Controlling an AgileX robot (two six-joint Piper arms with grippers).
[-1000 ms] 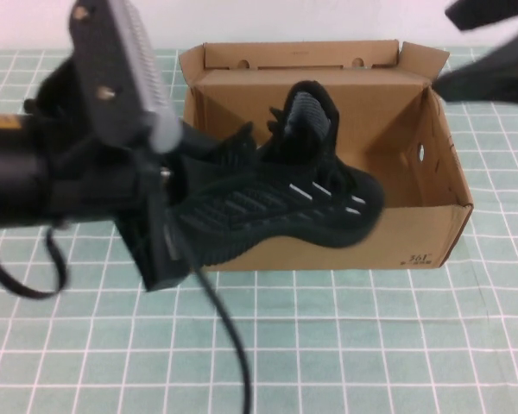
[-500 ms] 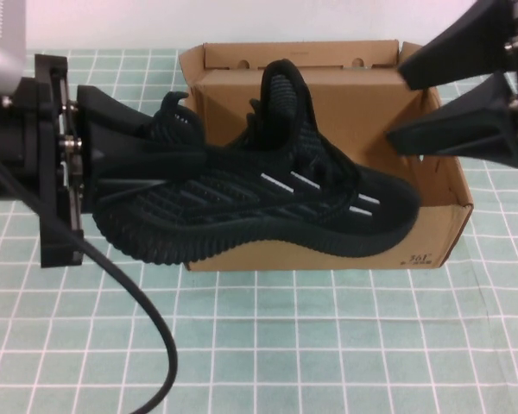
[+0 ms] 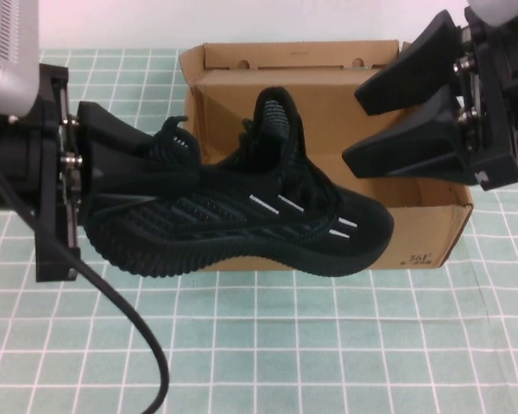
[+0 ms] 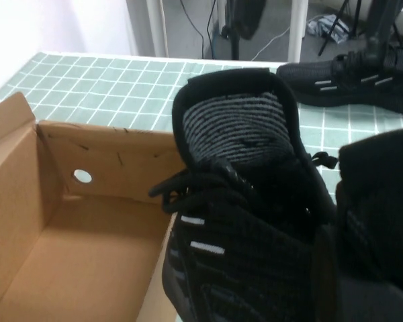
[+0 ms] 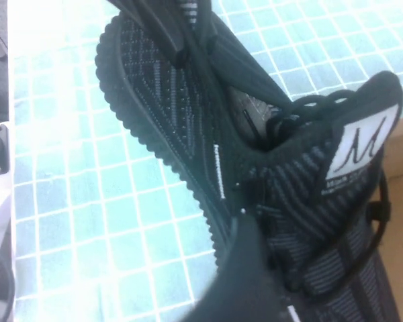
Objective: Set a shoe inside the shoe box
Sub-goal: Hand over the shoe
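The black knit shoe [image 3: 250,216] hangs in the air, side toward the camera, across the front of the open brown shoe box [image 3: 427,237]. My left gripper [image 3: 168,172] is shut on its heel from the left. My right gripper [image 3: 352,129] is open and empty over the box's right end, its fingers pointing at the shoe's tongue and not touching it. The left wrist view shows the shoe's tongue and laces [image 4: 235,127] above the box's empty inside [image 4: 87,235]. The right wrist view shows the sole [image 5: 168,100], the white-logo tongue tag [image 5: 359,151] and one dark finger [image 5: 245,282].
The box lid [image 3: 302,56] stands open at the back. A second black sneaker [image 4: 349,77] lies on the green grid mat beyond the box in the left wrist view. A black cable [image 3: 138,345] trails from my left arm over the mat in front.
My left arm has turned and carried the shoe a little left in front of the box. My right gripper has come in from the upper right toward the shoe.
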